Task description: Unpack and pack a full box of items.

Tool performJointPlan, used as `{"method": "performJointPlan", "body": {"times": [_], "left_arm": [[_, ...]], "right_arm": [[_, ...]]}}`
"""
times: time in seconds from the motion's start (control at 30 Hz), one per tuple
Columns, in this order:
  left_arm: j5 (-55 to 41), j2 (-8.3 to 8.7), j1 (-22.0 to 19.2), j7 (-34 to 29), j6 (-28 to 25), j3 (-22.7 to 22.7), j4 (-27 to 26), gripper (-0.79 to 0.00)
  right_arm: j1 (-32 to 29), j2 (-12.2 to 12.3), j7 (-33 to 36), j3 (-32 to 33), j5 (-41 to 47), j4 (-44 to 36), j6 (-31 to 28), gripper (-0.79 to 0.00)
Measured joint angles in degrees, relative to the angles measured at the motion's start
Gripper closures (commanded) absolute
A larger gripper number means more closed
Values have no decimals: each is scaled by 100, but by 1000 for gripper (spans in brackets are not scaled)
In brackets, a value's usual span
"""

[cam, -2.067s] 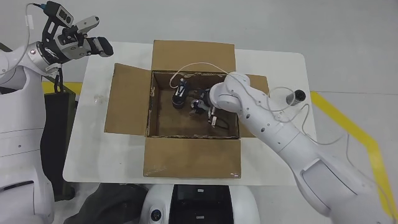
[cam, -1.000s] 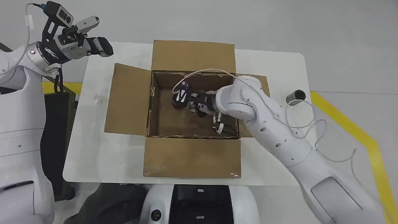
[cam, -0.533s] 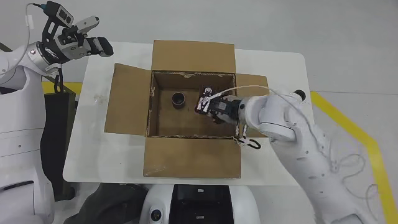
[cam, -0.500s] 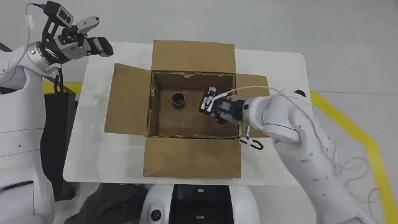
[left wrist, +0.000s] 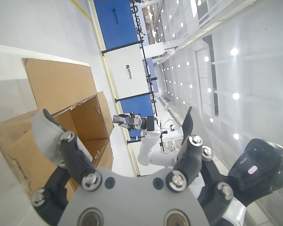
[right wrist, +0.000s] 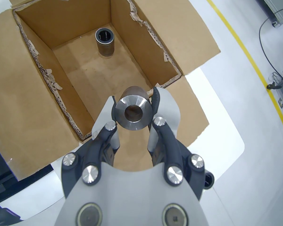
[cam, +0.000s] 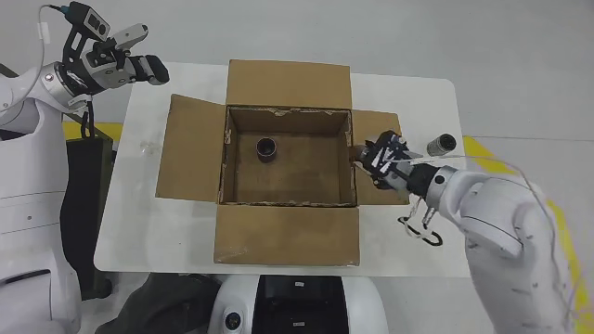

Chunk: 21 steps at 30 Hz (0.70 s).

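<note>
Centrally, a white tabletop point(cam: 139, 204) carries a large brown cardboard box point(cam: 288, 232), open at the top with all four flaps folded outward. The right arm comes in from the right, and its tool point(cam: 380, 160) hangs over the box's right flap, just beside the right wall. This tool is clamped on a grey metal sleeve point(right wrist: 133, 114), which it holds lying sideways, with the hollow end facing the wrist camera. The left arm is raised near the tabletop's far left corner, well apart from the box, and the fingers of its tool point(cam: 153, 70) are spread apart with nothing between them. A dark ringed bearing point(cam: 266, 149) stands upright on the box floor, near the far wall. One small metal cylinder point(cam: 441, 143) stands on the tabletop just right of the right flap.
</note>
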Motion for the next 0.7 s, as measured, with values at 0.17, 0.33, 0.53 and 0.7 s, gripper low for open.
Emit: {"method": "performJointPlan", "body": {"times": [0.17, 0.33, 0.53, 0.7], "left_arm": [[0, 0, 0, 0, 0, 0, 0, -785], [0, 0, 0, 0, 0, 0, 0, -785], [0, 0, 0, 0, 0, 0, 0, -785], [0, 0, 0, 0, 0, 0, 0, -785]], "right_arm": [[-611, 71, -263, 539, -111, -377, 144, 0], [-1343, 123, -490, 1187, -228, -722, 433, 0], [-2052, 144, -941, 1778, -239, -904, 749, 0], [-2332, 158, -1235, 2075, -167, -819, 893, 0]]}}
